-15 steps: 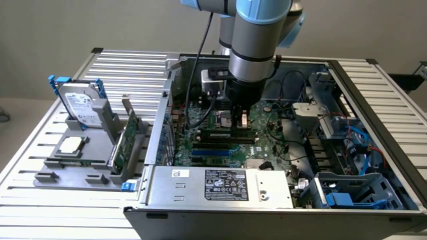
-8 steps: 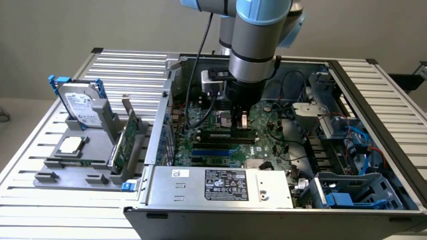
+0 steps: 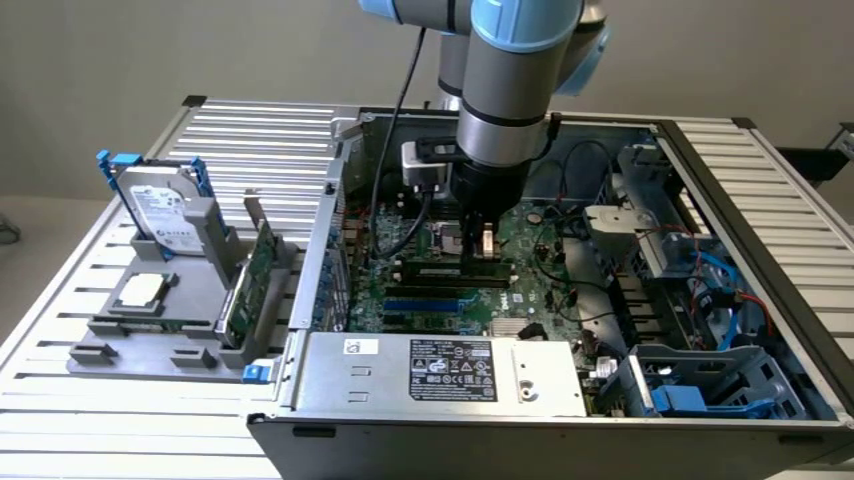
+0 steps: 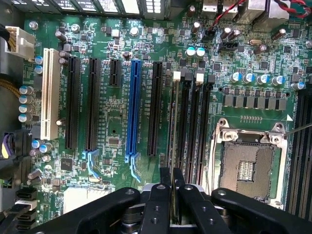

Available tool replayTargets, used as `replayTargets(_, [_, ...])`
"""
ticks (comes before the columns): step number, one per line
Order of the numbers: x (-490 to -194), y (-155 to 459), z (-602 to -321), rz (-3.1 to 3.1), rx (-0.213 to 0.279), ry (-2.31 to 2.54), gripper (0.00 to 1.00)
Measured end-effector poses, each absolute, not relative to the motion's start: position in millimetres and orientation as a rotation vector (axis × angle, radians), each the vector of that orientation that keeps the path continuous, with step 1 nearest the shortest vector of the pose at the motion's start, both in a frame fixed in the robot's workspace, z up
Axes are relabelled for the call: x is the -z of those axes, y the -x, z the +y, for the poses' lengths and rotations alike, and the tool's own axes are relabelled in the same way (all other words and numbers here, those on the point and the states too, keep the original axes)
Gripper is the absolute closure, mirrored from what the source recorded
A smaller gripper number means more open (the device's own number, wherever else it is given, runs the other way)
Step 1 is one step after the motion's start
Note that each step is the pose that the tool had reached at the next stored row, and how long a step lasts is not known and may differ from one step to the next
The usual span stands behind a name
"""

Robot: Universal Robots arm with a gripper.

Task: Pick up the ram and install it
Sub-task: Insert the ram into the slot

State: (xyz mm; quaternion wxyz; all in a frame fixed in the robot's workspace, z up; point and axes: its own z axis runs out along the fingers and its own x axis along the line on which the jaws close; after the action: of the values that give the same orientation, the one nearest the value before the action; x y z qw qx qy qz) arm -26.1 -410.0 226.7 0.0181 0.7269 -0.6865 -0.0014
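The open computer case [image 3: 534, 425] takes the centre of the exterior view, with the motherboard [image 3: 534, 290] inside. My tool [image 3: 485, 252] is clenched on the ram [image 3: 461, 268], edge-down at the memory slots [image 4: 202, 126], mid-frame. I fear a small tilt could jam it against the slot wall.

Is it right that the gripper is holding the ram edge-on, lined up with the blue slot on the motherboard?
Not the blue slot. In the wrist view the gripper holds the ram edge-on, lined up with the black memory slots beside the CPU socket on the motherboard. The blue slot lies apart, to one side.
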Motion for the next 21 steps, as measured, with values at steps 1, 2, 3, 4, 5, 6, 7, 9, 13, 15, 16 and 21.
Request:
replayTargets(1, [-226.7, 26.1, -409.9, -2.132, 0.004, -2.258, 0.87])
replayTargets(2, [-226.6, 26.1, -409.9, -2.132, 0.004, -2.257, 0.87])
replayTargets(3, [-226.5, 26.1, -409.9, -2.132, 0.004, -2.257, 0.87])
replayTargets(4, [-226.4, 26.1, -409.8, -2.132, 0.004, -2.257, 0.87])
replayTargets(5, [-226.1, 26.1, -409.8, -2.132, 0.004, -2.257, 0.87])
replayTargets(6, [-225.9, 26.1, -409.8, -2.132, 0.004, -2.257, 0.87])
replayTargets(7, [-225.7, 26.0, -409.8, -2.132, 0.004, -2.257, 0.87])
replayTargets(9, [-225.4, 25.5, -409.8, -2.132, 0.004, -2.257, 0.87])
replayTargets(13, [-225.1, 25.1, -409.8, -2.132, 0.004, -2.257, 0.87])
replayTargets(15, [-225.1, 25.1, -409.8, -2.132, 0.004, -2.257, 0.87])
replayTargets(16, [-225.1, 25.1, -409.8, -2.132, 0.004, -2.257, 0.87])
replayTargets(21, [-224.7, 25.1, -409.8, -2.132, 0.004, -2.257, 0.87])
